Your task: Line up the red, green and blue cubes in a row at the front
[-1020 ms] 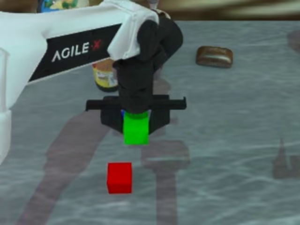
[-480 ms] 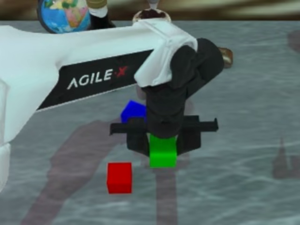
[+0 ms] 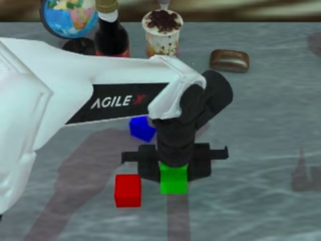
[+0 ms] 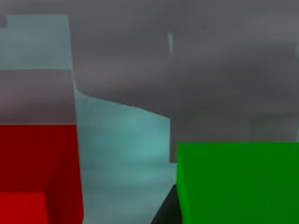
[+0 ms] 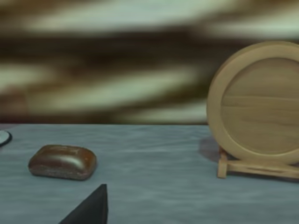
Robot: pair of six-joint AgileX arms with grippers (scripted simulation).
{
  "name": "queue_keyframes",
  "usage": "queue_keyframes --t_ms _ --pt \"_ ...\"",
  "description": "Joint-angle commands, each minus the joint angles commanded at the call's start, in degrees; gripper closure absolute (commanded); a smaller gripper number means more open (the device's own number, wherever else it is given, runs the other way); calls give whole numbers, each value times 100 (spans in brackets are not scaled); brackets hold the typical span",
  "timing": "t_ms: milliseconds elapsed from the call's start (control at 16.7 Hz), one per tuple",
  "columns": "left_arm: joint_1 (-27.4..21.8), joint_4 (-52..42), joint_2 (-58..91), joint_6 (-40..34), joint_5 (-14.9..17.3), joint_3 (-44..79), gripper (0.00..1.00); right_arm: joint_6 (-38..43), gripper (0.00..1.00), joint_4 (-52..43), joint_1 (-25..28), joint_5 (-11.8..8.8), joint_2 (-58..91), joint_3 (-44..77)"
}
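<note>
My left gripper point(image 3: 173, 174) is shut on the green cube point(image 3: 173, 179), which it holds low over the front of the table, just right of the red cube point(image 3: 127, 190) with a small gap between them. The left wrist view shows the green cube point(image 4: 238, 182) close up beside the red cube point(image 4: 37, 172). The blue cube point(image 3: 142, 128) lies on the table behind them, partly under my left arm. My right arm is out of the top view; only one dark fingertip point(image 5: 93, 210) shows in its wrist view.
Along the back edge stand a globe point(image 3: 69, 15), a dark bottle point(image 3: 111, 30) and a topped paper cup point(image 3: 161, 27). A brown loaf point(image 3: 229, 60) lies at the back right. A round wooden disc on a stand point(image 5: 259, 102) shows in the right wrist view.
My left gripper carried the green cube forward and to the right, then came down beside the red cube. The blue cube, mostly hidden at first, now shows behind.
</note>
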Motion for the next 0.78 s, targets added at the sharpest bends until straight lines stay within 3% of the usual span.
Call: queue_keyframes --t_ms 360,780 --pt "-13 222 76 2 -3 -167 100 0 0 0 0 0 0 0" --pt "-13 222 76 2 -3 -167 47 0 0 0 0 0 0 0"
